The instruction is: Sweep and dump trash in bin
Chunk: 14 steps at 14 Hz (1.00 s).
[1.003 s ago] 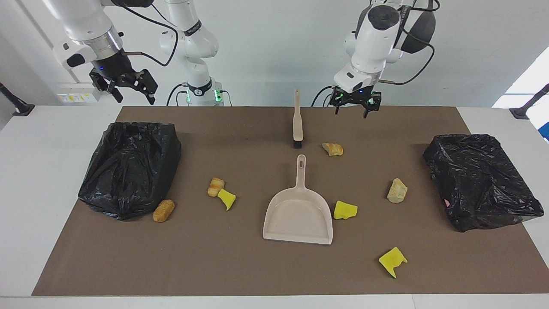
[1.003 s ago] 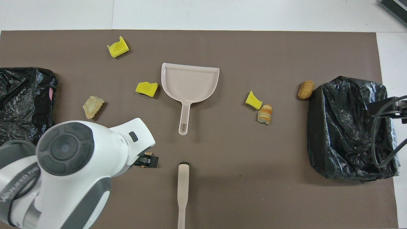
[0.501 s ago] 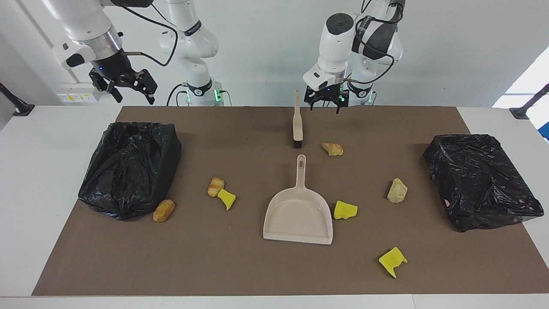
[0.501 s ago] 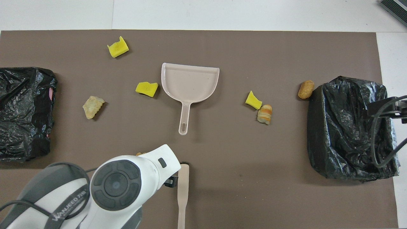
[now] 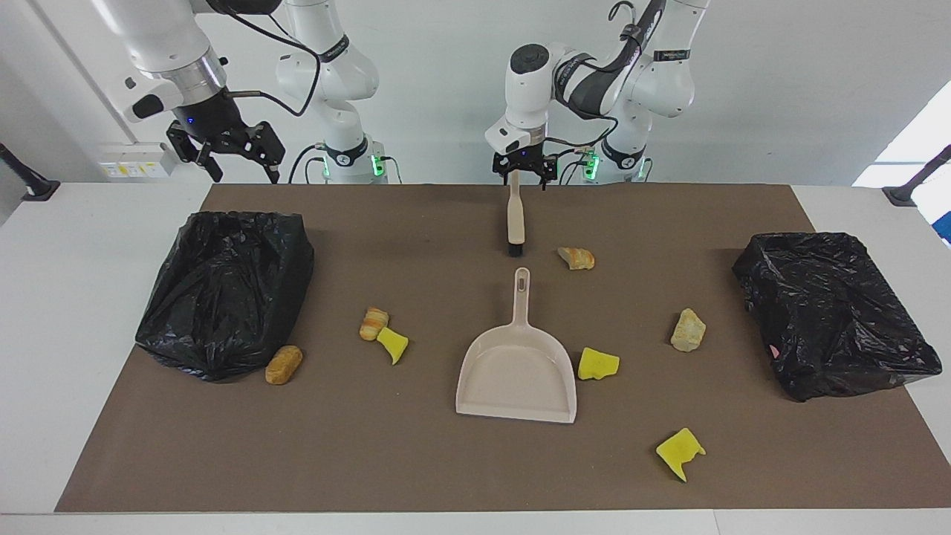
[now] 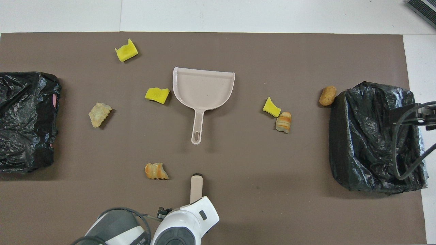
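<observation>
- From overhead I can see only a dark piece of the left claw [image 5: 522, 178]: its white wrist covers the rest and the end of the brush [image 6: 196, 183] handle, so only the bristle end shows there
- The facing view gives me more: the left claw hangs over the handle end of the brush, at the robots' edge of the brown mat [image 5: 416, 461], fingers spread and released; whether they touch the handle I cannot tell
- The right claw [image 5: 236, 156] is at the edge of the overhead view, where it shows with its cable above the bin; facing, I see it raised over the bench [image 5: 67, 312] near the black-bagged bin [image 5: 223, 290] at the right arm's end, fingers apart, holding nothing
- The second bagged bin [image 5: 832, 312] at the left arm's end is cut off by the overhead frame's edge
- The trash is all loose on the mat: yellow chunks [image 5: 598, 363] beside the dustpan [image 5: 518, 371], [image 5: 679, 452] farthest from the robots and [image 5: 393, 345] touching a tan lump [image 5: 374, 323]
- Other tan lumps: [image 5: 576, 257] near the brush bristles, [image 5: 688, 330] toward the left arm's end, and [image 5: 284, 364] against the right-end bin's bag
- The dustpan lies flat mid-mat, handle toward the brush, apart from it
</observation>
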### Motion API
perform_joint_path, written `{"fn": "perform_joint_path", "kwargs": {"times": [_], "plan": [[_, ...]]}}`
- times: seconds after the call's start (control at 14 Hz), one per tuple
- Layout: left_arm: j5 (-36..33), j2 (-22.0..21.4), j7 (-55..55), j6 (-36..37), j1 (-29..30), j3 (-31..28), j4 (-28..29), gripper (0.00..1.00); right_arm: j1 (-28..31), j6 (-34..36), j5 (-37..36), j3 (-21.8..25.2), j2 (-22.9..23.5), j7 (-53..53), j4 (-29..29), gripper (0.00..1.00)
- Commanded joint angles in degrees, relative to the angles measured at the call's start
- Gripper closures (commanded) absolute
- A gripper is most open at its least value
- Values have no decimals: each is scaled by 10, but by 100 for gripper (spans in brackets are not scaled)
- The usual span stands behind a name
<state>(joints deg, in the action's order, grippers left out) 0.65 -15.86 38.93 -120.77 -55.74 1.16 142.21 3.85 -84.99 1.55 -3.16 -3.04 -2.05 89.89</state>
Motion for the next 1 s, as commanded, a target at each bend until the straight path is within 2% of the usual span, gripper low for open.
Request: {"fn": "perform_joint_path", "kwargs": {"times": [0.0,0.14,0.43,0.5,0.64,0.93], "plan": [[3,-23,34,-21,-39,-10,39,0,4,-19,-1,1,-20,32,33,0],[4,-23,84,-59,-70,-10,67,0,0,-19,-1,0,-13,32,28,0],[5,-31,106,-61,-73,-9,75,2,-10,-20,0,-1,22,31,8,0],[6,-36,105,-58,-73,-8,82,6,-18,-21,2,-1,40,31,0,0],[23,-41,108,-57,-73,-8,90,12,-36,-39,-1,-1,56,30,-10,0],[33,-42,110,-59,-83,-9,90,14,-79,-105,-10,-1,109,21,-9,0]]}}
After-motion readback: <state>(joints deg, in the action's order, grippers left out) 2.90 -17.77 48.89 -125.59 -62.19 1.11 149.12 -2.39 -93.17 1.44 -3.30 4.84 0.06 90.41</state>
